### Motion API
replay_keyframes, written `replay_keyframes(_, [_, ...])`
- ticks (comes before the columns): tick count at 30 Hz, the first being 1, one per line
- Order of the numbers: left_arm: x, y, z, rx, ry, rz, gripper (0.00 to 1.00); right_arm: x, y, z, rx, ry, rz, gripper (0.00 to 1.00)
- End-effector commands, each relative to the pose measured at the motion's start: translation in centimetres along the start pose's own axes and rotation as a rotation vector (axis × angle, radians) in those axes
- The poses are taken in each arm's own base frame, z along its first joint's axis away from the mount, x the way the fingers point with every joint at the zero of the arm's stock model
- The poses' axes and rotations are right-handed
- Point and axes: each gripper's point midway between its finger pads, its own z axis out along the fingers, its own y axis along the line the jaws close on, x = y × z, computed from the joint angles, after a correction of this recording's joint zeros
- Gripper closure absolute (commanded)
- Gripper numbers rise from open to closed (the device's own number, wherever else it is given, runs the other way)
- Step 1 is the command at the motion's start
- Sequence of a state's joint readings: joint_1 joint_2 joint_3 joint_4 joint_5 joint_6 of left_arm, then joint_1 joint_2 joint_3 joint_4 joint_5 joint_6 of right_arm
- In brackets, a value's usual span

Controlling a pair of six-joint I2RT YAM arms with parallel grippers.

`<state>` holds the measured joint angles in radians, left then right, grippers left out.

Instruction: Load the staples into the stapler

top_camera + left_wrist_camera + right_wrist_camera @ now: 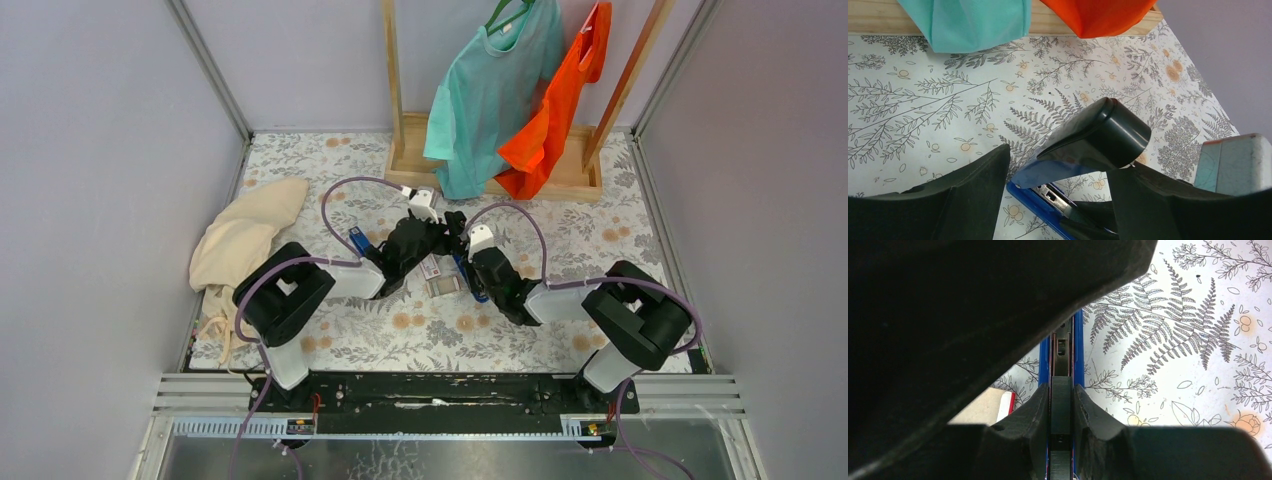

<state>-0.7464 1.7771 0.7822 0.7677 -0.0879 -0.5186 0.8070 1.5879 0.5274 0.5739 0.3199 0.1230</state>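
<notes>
left gripper (1060, 162) stands spread around the raised black lid (1098, 132) of the stapler (1043, 202), with a gap on one side. right gripper (1061, 390) is clamped on the stapler's open base. staples (438, 273) lie on the flowered tablecloth (420, 335) between both arms, just beside the stapler.

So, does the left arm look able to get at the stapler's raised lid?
Probably yes: the lid sits between the spread left fingers, nothing blocking; the right fingers pinch the blue base apart from it.

Teal shirt (495, 90) and orange shirt (560, 115) hang on a wooden rack (393, 80); beige cloth (245, 235) lies left.
</notes>
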Motion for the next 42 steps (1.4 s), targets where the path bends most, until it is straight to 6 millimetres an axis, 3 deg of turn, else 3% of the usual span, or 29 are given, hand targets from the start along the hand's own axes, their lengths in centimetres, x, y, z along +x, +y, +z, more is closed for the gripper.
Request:
replay_keyframes(1, [1.9,0.0,-0.9,-0.023,0.051,0.074,0.23,-3.8,0.6,0.2,-0.054,-0.160,0.035,0.86])
replay_keyframes(13, [2.1,1.1,-1.0,-0.082,0.061,0.076,0.25,-5.4,1.2,-0.4,-0.134,-0.323,0.062,0.82])
replay_keyframes(21, [2.9,1.5,-1.2,-0.104,0.093,0.119,0.27,-5.5,2.2,0.6,-0.176,-0.341,0.036,0.77])
replay_keyframes(33, [3.3,1.4,-2.0,-0.087,0.105,0.119,0.16,-5.3,2.3,0.2,-0.189,-0.333,0.042,0.64])
replay_keyframes(42, [3.2,1.1,-2.9,-0.070,0.096,0.088,0.13,-4.8,2.5,0.4,-0.192,-0.298,0.040,0.62])
